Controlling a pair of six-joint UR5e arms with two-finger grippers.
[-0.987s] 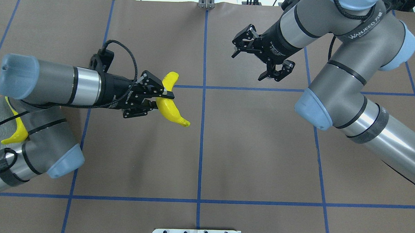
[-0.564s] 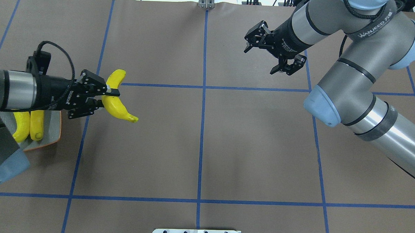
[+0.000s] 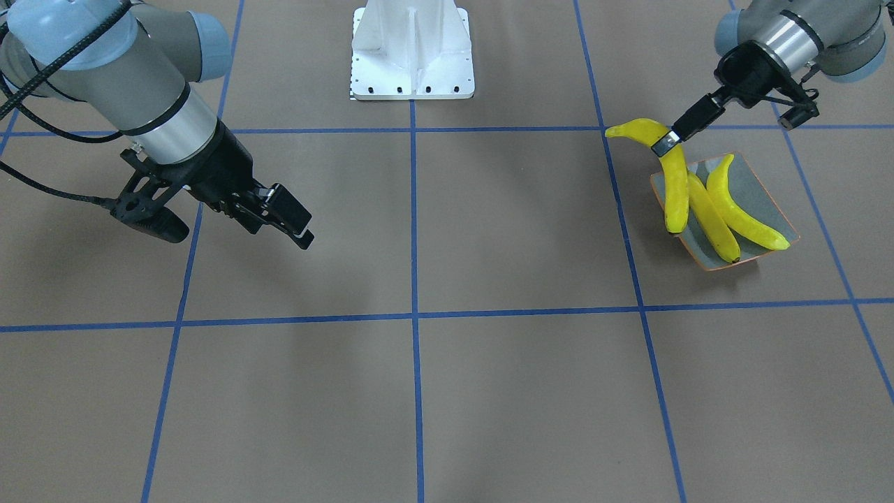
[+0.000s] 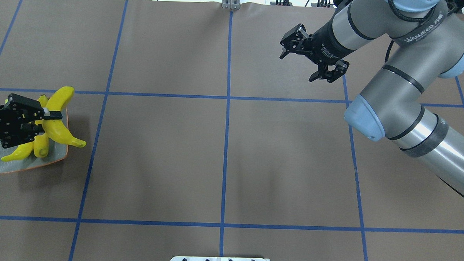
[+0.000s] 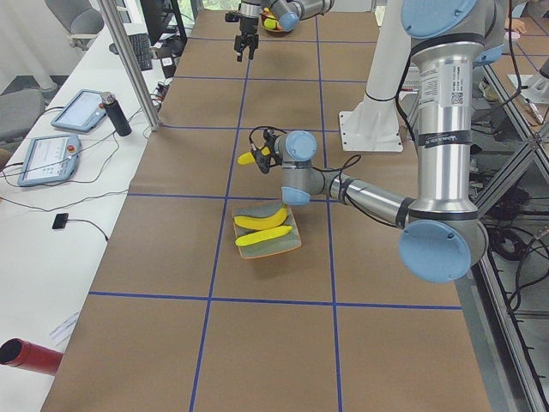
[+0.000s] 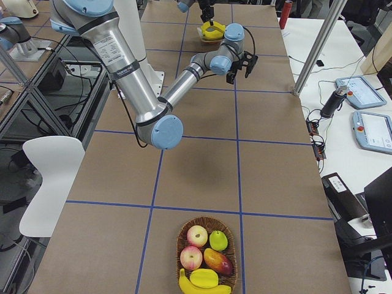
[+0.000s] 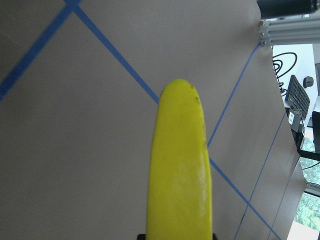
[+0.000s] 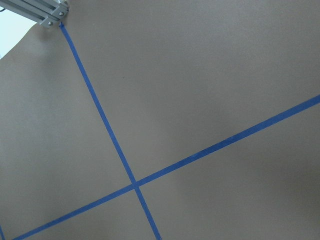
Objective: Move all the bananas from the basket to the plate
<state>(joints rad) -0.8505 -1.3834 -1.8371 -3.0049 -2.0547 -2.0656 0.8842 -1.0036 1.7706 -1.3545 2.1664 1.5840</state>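
One banana sits crosswise between the jaws of the left gripper, which are closed on it near its bend, so an end sticks out on each side. It hangs clear of the table. The plate lies just below and beside the jaws, with the banana's longer end over its edge. Two more bananas lie side by side on the plate, under the jaws' reach; whether the held one touches them cannot be told. A fourth banana lies in the basket among other fruit, at the table's end on the robot's right, well apart from both pairs of jaws. The right gripper hovers over bare table with its jaws spread wide and nothing between them, well apart from the plate.
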